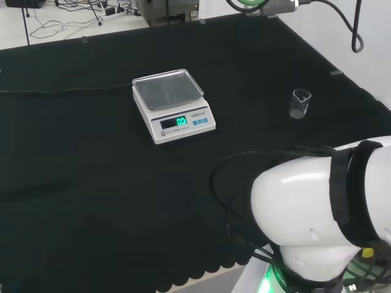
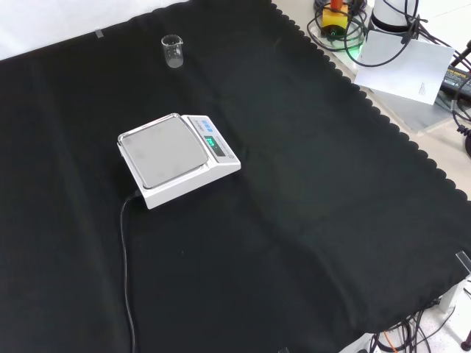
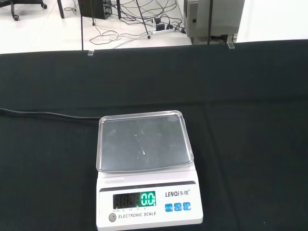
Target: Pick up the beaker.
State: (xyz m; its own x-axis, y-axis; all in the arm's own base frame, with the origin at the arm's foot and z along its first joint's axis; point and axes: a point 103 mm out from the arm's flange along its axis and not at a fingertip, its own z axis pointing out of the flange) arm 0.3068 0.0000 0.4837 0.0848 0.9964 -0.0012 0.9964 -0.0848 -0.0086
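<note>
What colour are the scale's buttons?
Blue, on the scale's white front panel beside the lit green display; clearest in the wrist view.

Counter (image 2: 309, 220) draped in black cloth, scalloped hem along the right edge in the front view. Two things stand directly on it. White electronic scale (image 2: 179, 159) near the middle, steel pan on top, lit green display; black cord (image 2: 125, 257) trails from it across the cloth toward the front view's lower edge. Small clear beaker (image 1: 300, 103) upright, well apart from the scale: to its right in the head view, farther back in the front view.
</note>
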